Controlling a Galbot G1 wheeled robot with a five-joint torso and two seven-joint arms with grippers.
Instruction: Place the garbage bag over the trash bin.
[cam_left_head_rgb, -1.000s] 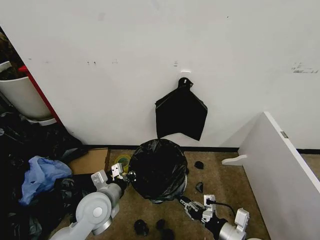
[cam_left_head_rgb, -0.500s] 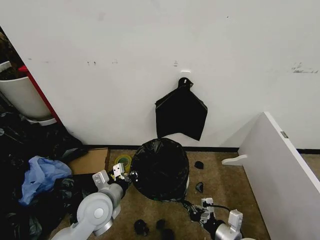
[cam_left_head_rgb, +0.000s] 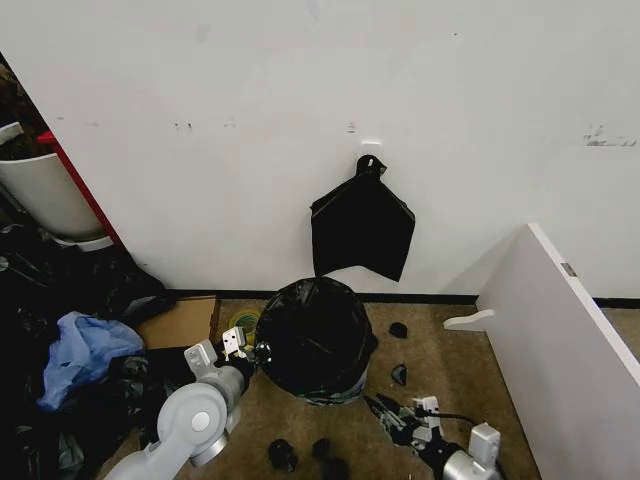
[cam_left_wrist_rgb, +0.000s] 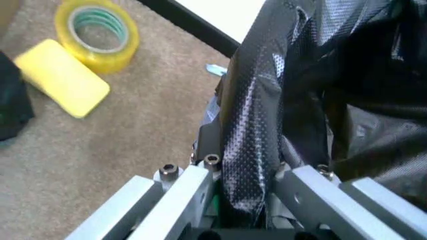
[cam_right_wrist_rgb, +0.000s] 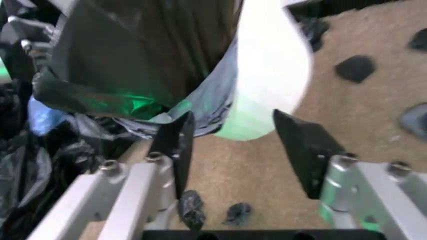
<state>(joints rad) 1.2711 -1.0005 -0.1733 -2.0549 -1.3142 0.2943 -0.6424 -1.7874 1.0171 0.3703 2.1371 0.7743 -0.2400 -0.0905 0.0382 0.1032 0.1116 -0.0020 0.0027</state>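
- Fingers of my left gripper (cam_left_wrist_rgb: 243, 182) are pinched on a fold of the bag (cam_left_head_rgb: 315, 335); those of my right gripper (cam_right_wrist_rgb: 240, 150) are spread wide with nothing between them.
- From the head camera, the bag is draped over the bin (cam_right_wrist_rgb: 263, 85) at centre, against the wall's foot; bare white bin wall shows low on the right-hand side through the right wrist camera.
- My left gripper (cam_left_head_rgb: 243, 350) sits at the bag's 9 o'clock; my right gripper (cam_left_head_rgb: 395, 412) hangs low at its 5 o'clock, apart from the plastic.
- I judge the step in hand is pulling the skirt down evenly. To do it well I'd keep the left pinch firm and pull gently, so the thin film doesn't tear or tip the bin, and take a fresh fold with the right side where white shows.
- Outward: tape (cam_left_wrist_rgb: 99, 35) and a yellow pad (cam_left_wrist_rgb: 61, 77) lie on the carpet near the left gripper; a flat black bag (cam_left_head_rgb: 362, 228) hangs on the wall at 12 o'clock.
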